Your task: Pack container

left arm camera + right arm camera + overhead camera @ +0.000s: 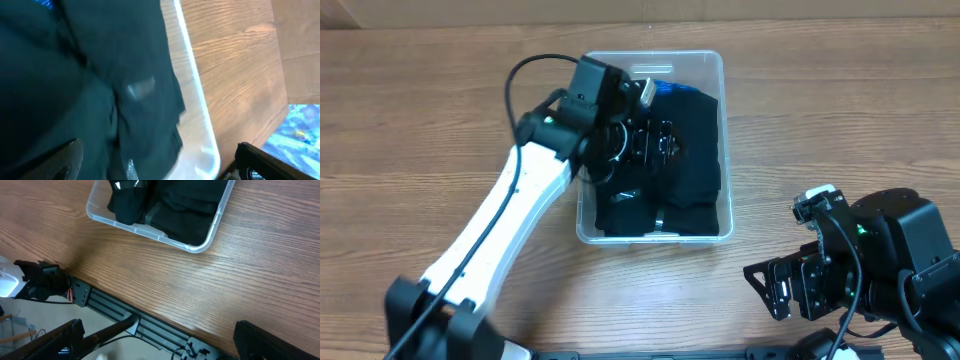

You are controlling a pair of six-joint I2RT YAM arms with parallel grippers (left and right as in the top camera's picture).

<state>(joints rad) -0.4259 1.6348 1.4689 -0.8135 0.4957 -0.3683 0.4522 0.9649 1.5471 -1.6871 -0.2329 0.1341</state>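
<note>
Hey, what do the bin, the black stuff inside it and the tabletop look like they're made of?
The container looks like clear, glossy rigid plastic: you can see through its walls, and the rim catches light. The black contents look like soft matte fabric, folded and creased; the exact textile is unclear. The table shows light wood grain, possibly laminate.

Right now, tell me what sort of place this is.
Probably a robotics lab bench: the left arm and right arm stand at a wood-grain table, a clear container holds dark items, and a metal rail with loose cables runs along the table's edge.
</note>
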